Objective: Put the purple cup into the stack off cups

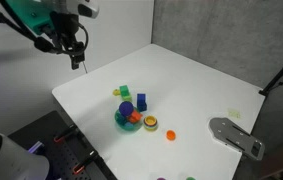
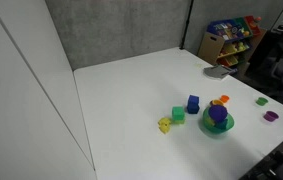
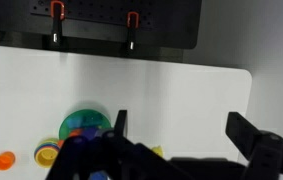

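Observation:
The green bowl (image 1: 128, 119) stands near the middle of the white table, with toys in it. A purple ball (image 2: 217, 113) sits on top of the toys (image 2: 217, 126). My gripper (image 1: 78, 55) hangs high above the table, well away from the bowl, open and empty. In the wrist view the open fingers (image 3: 181, 128) frame bare table, and the green bowl (image 3: 84, 124) lies at the lower left. The gripper is out of one exterior view.
A blue cube (image 2: 193, 103), a green cube (image 2: 178, 114) and a yellow cube (image 2: 165, 125) lie beside the bowl. A yellow-and-red cup (image 1: 151, 123) and an orange cup (image 1: 170, 133) lie nearby. A small purple piece (image 2: 270, 116) sits near the table edge. A grey object (image 1: 236, 135) lies further along the table.

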`<action>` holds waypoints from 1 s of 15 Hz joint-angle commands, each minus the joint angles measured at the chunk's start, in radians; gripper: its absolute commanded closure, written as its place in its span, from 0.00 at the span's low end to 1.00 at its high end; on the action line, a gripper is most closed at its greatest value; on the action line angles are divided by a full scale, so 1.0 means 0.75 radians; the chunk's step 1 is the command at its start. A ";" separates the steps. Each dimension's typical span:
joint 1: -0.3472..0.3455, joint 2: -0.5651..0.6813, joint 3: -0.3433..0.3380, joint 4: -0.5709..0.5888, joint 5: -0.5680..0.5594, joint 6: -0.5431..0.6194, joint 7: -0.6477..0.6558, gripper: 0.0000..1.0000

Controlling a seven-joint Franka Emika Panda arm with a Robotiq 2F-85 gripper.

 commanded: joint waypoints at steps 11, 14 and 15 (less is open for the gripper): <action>-0.088 0.058 0.015 0.082 -0.060 0.051 -0.013 0.00; -0.116 0.105 0.006 0.090 -0.089 0.127 -0.021 0.00; -0.126 0.124 0.002 0.090 -0.102 0.158 -0.024 0.00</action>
